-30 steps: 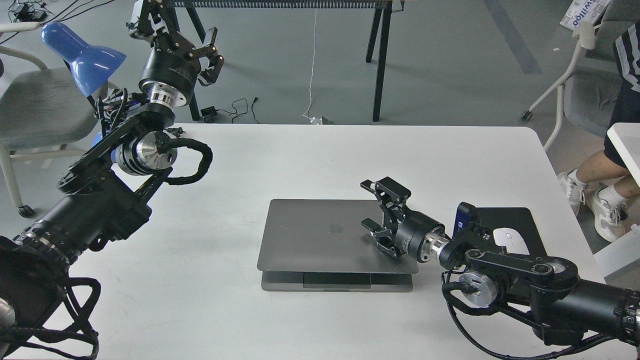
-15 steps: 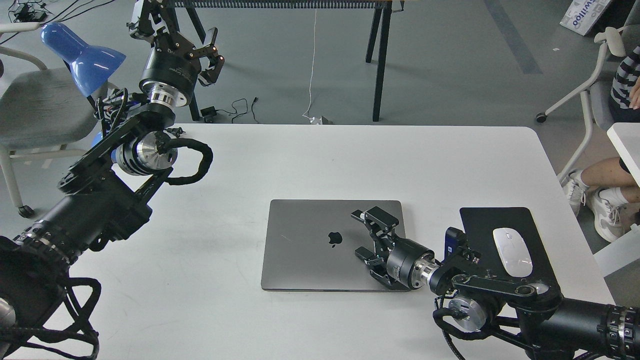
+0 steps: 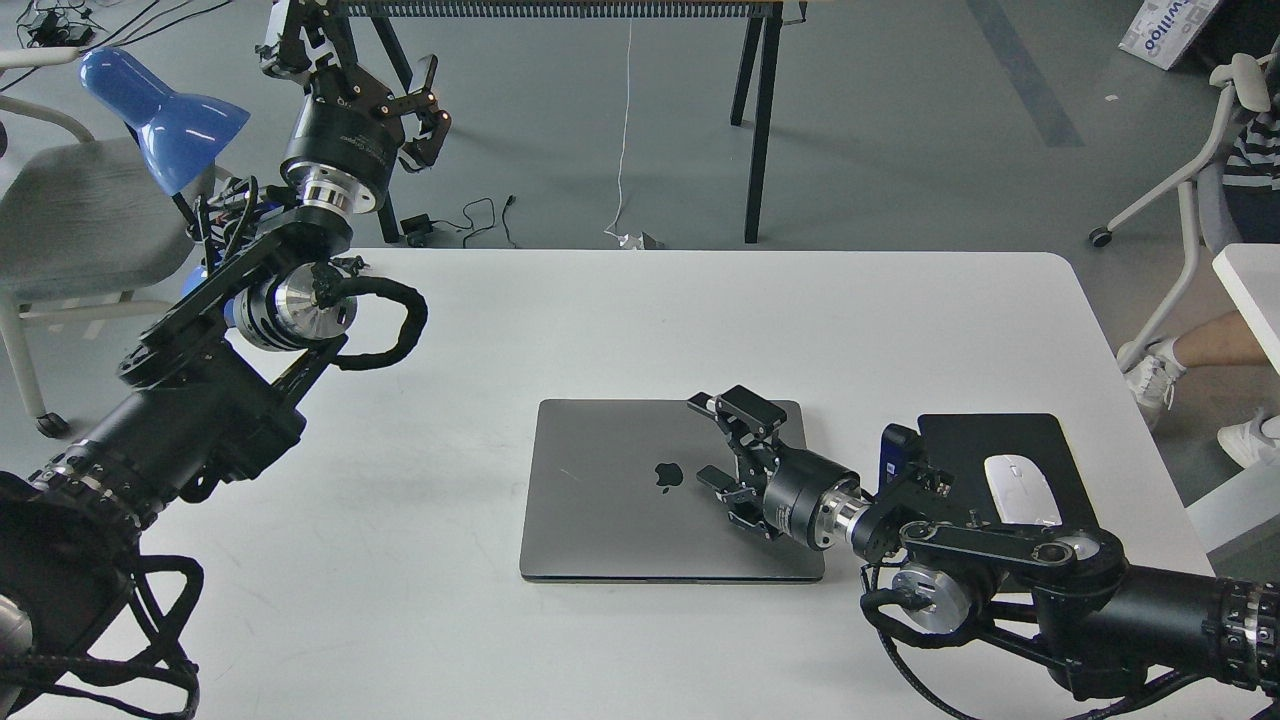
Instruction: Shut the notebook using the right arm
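Observation:
The notebook (image 3: 610,500) is a grey laptop with a dark logo on its lid. It lies shut and flat on the white table (image 3: 640,320), near the front middle. My right gripper (image 3: 708,440) is open and empty over the right part of the lid, with its lower finger near the logo. I cannot tell whether it touches the lid. My left gripper (image 3: 428,95) is raised beyond the table's far left edge, open and empty, far from the notebook.
A black mouse pad (image 3: 1010,440) with a white mouse (image 3: 1022,490) lies right of the notebook, beside my right arm. A blue desk lamp (image 3: 165,115) stands at the far left. Chairs and a seated person are off the right edge of the table.
The lid, nearly down one second ago, now lies flat and shut. My right gripper came down with it and moved left over the lid. The left arm has not moved.

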Tool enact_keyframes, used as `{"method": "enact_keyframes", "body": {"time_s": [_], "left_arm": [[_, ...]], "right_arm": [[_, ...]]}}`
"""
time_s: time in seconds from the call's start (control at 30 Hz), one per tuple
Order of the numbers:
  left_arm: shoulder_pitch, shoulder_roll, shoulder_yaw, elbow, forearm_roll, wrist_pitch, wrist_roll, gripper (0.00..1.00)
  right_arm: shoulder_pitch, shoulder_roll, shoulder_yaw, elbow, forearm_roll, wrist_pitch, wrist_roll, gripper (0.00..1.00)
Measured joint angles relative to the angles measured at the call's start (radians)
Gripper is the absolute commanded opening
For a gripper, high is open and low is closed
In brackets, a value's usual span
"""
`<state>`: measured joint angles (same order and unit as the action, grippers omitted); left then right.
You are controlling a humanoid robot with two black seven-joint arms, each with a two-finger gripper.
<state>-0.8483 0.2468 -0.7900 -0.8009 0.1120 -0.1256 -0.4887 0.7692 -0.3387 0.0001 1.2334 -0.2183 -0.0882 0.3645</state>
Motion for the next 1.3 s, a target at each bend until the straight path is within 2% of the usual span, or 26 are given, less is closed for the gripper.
{"method": "enact_keyframes", "body": {"time_s": [0.3,0.6,0.83,1.3], "left_arm": [[0.0,0.0,0.0,0.0,0.0,0.0,0.0,1.0],[0.0,0.0,0.0,0.0,0.0,0.0,0.0,1.0],[0.0,0.0,0.0,0.0,0.0,0.0,0.0,1.0],[0.0,0.0,0.0,-0.001,0.0,0.0,0.0,1.0]], "right_arm": [[0.19,-0.074,0.117,0.028,-0.001,0.005,0.001,1.0],[0.285,-0.11,0.3,-0.175,-0.001,0.047,0.001,1.0],[0.288,-0.083,0.434,-0.367,0.003,0.068,0.002,1.0],[0.226,0.022,0.463,-0.424,0.159,0.026,-0.007,1.0]]}}
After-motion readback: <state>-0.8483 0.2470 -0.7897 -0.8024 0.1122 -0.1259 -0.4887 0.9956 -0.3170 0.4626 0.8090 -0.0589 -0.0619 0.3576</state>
